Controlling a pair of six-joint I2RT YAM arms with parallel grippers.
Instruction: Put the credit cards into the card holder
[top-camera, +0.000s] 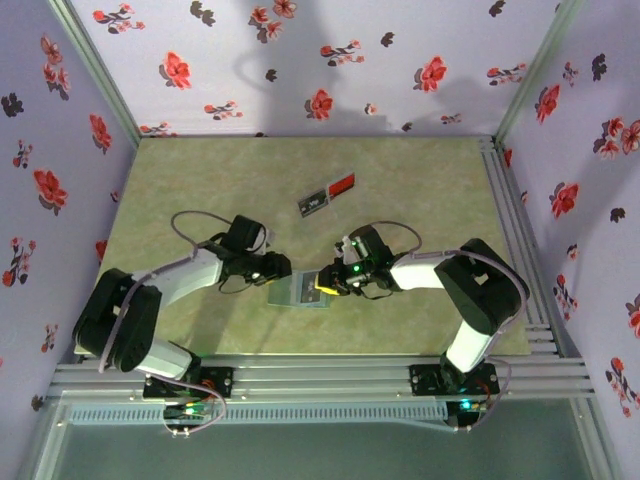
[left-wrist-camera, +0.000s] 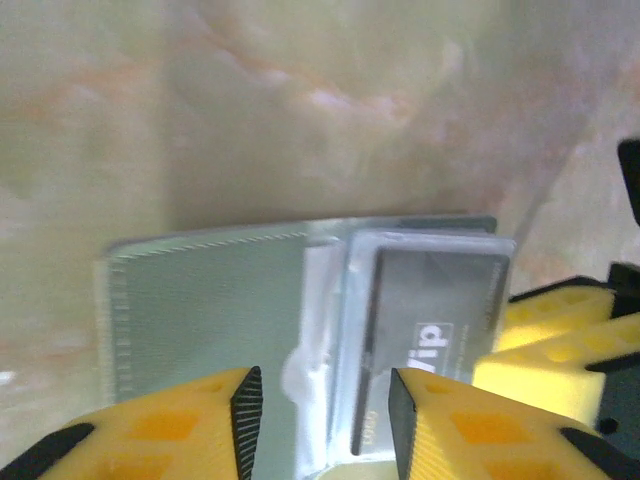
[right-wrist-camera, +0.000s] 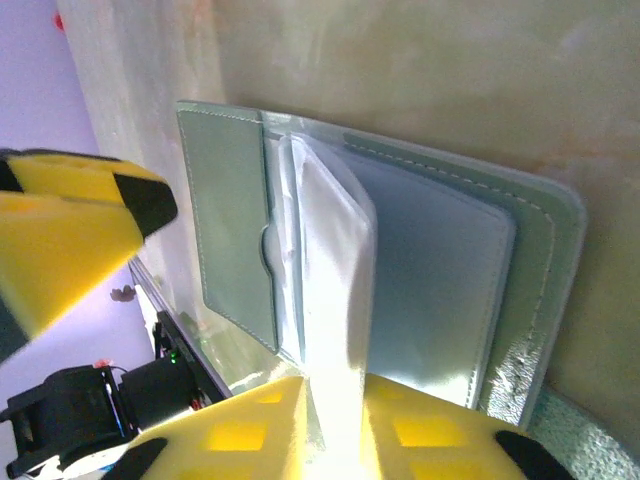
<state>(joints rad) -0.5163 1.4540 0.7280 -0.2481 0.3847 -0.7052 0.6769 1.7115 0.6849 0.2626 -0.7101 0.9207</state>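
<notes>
The grey-teal card holder (top-camera: 298, 292) lies open on the mat between my two grippers. In the left wrist view the card holder (left-wrist-camera: 200, 310) shows clear sleeves, and a dark card (left-wrist-camera: 440, 310) with pale letters sits inside one. My left gripper (left-wrist-camera: 325, 400) is open, its jaws above the holder; in the top view the left gripper (top-camera: 280, 268) is at the holder's left end. My right gripper (right-wrist-camera: 335, 400) is shut on a clear sleeve of the card holder (right-wrist-camera: 440, 270), lifting it upright; in the top view the right gripper (top-camera: 325, 283) is at the holder's right end. A dark card (top-camera: 313, 204) and a red card (top-camera: 342, 184) lie farther back.
The green mat (top-camera: 200, 190) is bounded by flowered walls at the back and sides and a metal rail (top-camera: 320, 375) at the front. The two grippers nearly touch over the holder; the right gripper's yellow fingers (left-wrist-camera: 545, 350) appear in the left wrist view.
</notes>
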